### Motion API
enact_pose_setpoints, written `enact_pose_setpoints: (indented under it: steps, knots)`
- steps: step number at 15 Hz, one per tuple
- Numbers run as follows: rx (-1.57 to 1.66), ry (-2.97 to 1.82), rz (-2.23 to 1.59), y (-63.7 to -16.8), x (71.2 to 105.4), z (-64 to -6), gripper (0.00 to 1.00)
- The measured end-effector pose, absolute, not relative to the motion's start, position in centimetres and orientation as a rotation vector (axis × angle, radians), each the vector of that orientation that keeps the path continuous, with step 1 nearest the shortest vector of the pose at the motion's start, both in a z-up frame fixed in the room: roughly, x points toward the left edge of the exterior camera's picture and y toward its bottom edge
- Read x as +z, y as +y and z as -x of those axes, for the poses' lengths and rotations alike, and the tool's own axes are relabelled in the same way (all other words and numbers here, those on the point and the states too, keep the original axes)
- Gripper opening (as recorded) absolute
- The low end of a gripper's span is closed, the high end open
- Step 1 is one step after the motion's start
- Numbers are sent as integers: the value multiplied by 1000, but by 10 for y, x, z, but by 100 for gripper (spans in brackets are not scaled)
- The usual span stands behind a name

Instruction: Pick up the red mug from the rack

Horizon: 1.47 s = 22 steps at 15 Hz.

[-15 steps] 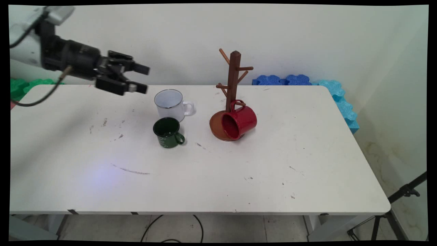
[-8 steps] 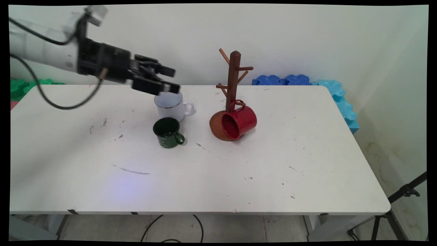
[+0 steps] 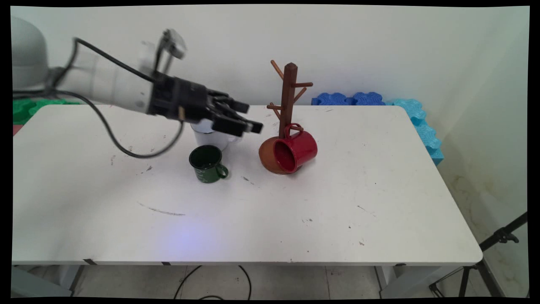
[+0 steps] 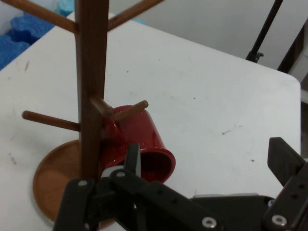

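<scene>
The main view shows a green mug [image 3: 207,164] nearest, upright, with a white mug [image 3: 211,136] behind it, partly hidden by the gripper [image 3: 247,117]; the hand view shows neither. The gripper's fingers are spread and hold nothing, hovering above the table [image 3: 295,211] just left of the red mug [image 3: 295,150]. That mug [image 4: 144,149] hangs tilted from a low peg on the wooden tree [image 3: 288,101], mouth toward the camera and left. The tree [image 4: 91,91] stands upright on its round base.
</scene>
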<state>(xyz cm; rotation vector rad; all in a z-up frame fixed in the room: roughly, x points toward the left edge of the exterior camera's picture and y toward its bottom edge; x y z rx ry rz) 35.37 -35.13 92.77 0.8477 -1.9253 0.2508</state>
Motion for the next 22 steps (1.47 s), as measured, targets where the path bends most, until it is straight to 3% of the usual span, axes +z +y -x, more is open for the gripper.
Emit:
enact_pose_setpoints:
  steps: [22]
  knots:
    - [310, -1945, -1043, -368, 806, -246, 100]
